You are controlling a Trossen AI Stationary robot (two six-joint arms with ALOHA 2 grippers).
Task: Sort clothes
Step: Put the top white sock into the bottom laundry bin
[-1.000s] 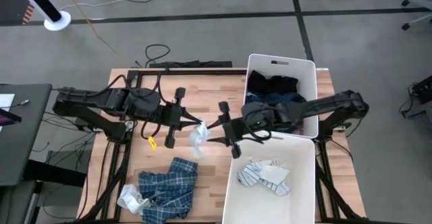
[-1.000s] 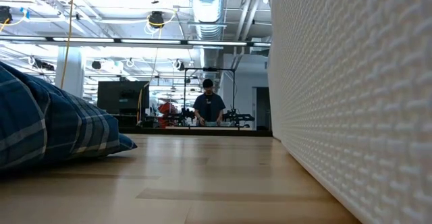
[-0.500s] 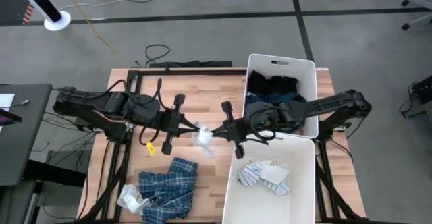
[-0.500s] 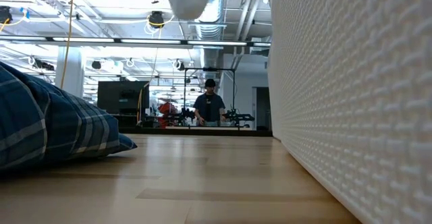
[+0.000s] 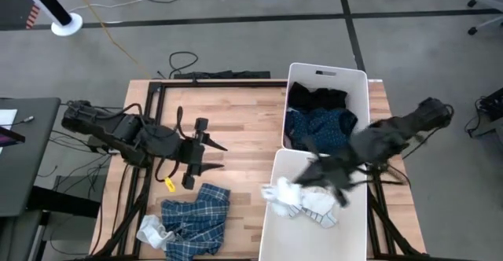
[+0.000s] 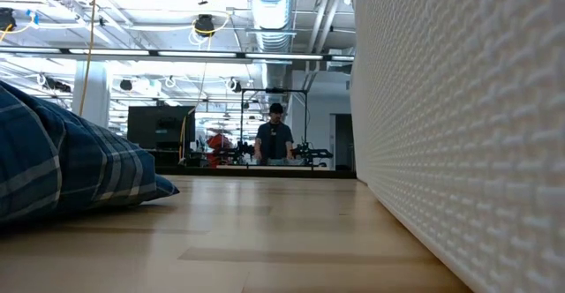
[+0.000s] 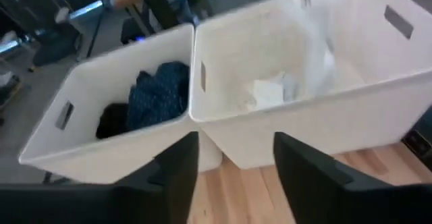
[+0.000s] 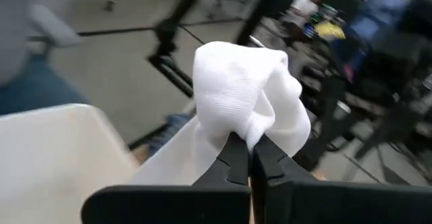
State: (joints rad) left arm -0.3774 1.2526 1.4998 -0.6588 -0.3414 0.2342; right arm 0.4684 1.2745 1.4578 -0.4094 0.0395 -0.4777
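Note:
My right gripper (image 5: 297, 184) is shut on a white sock (image 5: 279, 192) above the left rim of the near white bin (image 5: 355, 231), where striped and white socks (image 5: 314, 206) lie. My left gripper (image 5: 214, 155) stands open over the bare table with nothing between its fingers, and its wrist view faces both bins. The far bin (image 5: 361, 84) holds dark and navy clothes (image 5: 318, 115). A blue plaid shirt (image 5: 196, 214) lies crumpled on the table's near left, with a white piece (image 5: 153, 231) beside it. My right gripper pinches a bunched fold of the white sock (image 8: 246, 133) between its two shut fingers (image 8: 233, 158). The sock bulges out past the fingertips. It is lifted clear of the table, over the near bin's left rim.
A small yellow thing (image 5: 169, 185) hangs from the cable near my left gripper. In the low view the plaid shirt (image 6: 62, 161) fills the left and the bin's wall (image 6: 459, 134) the right. A person (image 6: 274, 143) stands far behind the table.
My right gripper shut on the white sock that my left gripper held up at mid-table. My left gripper opened, let go and drew back toward the table's left edge. My right gripper swung up and toward the near right with the sock, over the near bin.

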